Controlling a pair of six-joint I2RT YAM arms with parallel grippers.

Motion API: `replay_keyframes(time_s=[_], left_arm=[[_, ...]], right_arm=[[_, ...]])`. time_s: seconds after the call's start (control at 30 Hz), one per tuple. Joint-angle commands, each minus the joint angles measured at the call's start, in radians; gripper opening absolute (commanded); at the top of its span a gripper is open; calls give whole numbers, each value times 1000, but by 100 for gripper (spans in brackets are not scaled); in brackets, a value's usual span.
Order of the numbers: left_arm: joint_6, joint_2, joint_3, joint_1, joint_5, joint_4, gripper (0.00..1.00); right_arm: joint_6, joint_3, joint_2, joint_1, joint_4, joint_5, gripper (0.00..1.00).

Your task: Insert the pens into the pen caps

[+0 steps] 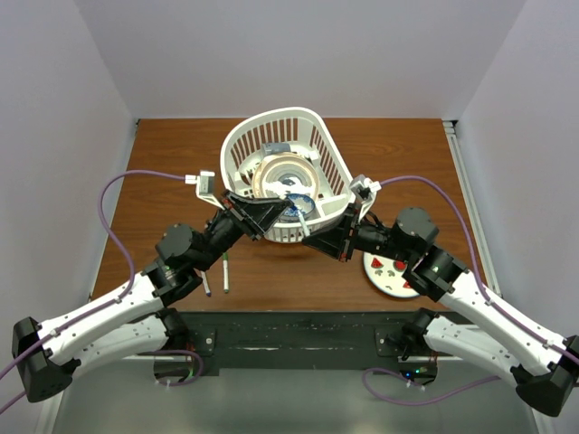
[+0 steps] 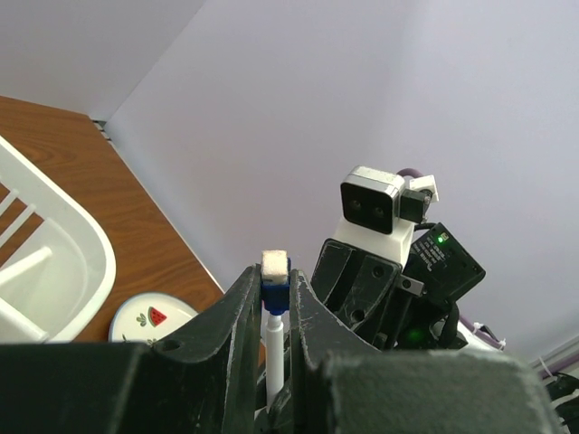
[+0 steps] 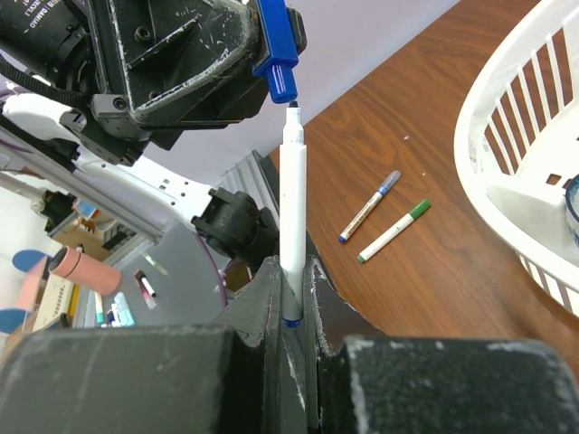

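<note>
Blue pen cap [image 3: 277,56] is clamped in the left fingers [image 3: 217,50], mouth downward. The white pen [image 3: 292,199], clamped upright in the right fingers [image 3: 264,312], points its tip just below that mouth, axes nearly aligned, above the tabletop [image 3: 443,280].

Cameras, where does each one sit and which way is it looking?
Top external: high behind the robot, looking down on table, basket, left arm, right arm.
Left wrist: on left arm, looking past left gripper and blue cap toward right arm.
Right wrist: on right arm, looking past right gripper and pen toward left arm.
Shared: both wrists see the blue cap.
</note>
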Motion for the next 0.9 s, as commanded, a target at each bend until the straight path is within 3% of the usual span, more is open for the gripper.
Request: replay_keyframes(time_s=[0.0,0.47,0.67,0.87], left_arm=[[-15,5,10,1,12,64,0],[-22,36,-4,3,59,93,0],[-16,33,-2,3,225,43,0],[11,72,38,3,373,-137,0]], right_arm=[[8,26,-1,4,27,-17,0],[2,35,0,4,21,-19,0],[-67,69,-12,4,-34,9,0],[-139,110,-23,4,-112,41,0]])
